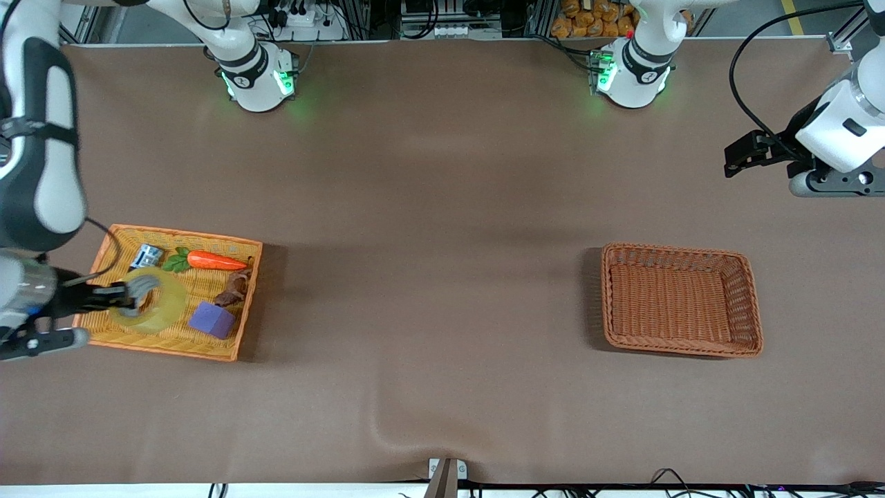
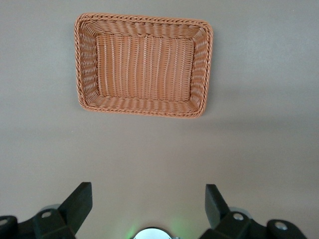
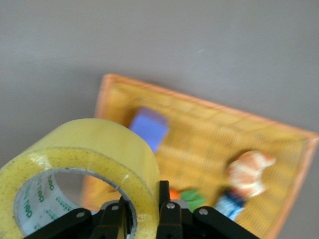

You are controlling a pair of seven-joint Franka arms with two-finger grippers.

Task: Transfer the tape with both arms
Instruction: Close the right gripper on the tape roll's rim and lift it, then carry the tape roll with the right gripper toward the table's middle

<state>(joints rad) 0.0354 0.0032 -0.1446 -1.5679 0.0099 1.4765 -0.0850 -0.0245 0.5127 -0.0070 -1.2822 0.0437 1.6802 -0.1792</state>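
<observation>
The tape point(image 1: 153, 301), a translucent yellowish roll with a grey-white core, is held up over the orange tray point(image 1: 243, 315) at the right arm's end of the table. My right gripper point(image 1: 128, 296) is shut on its wall, one finger inside the core and one outside; the right wrist view shows the tape point(image 3: 94, 154) in the right gripper point(image 3: 147, 209). My left gripper point(image 1: 734, 158) is open and empty, high over the table at the left arm's end; in the left wrist view the left gripper point(image 2: 148, 204) shows its fingers wide apart.
The orange tray holds a purple cube point(image 1: 211, 319), a carrot point(image 1: 216, 261), a brown piece point(image 1: 234, 290) and a small blue-white item point(image 1: 146, 256). An empty brown wicker basket point(image 1: 750, 304) stands toward the left arm's end, also in the left wrist view point(image 2: 202, 64).
</observation>
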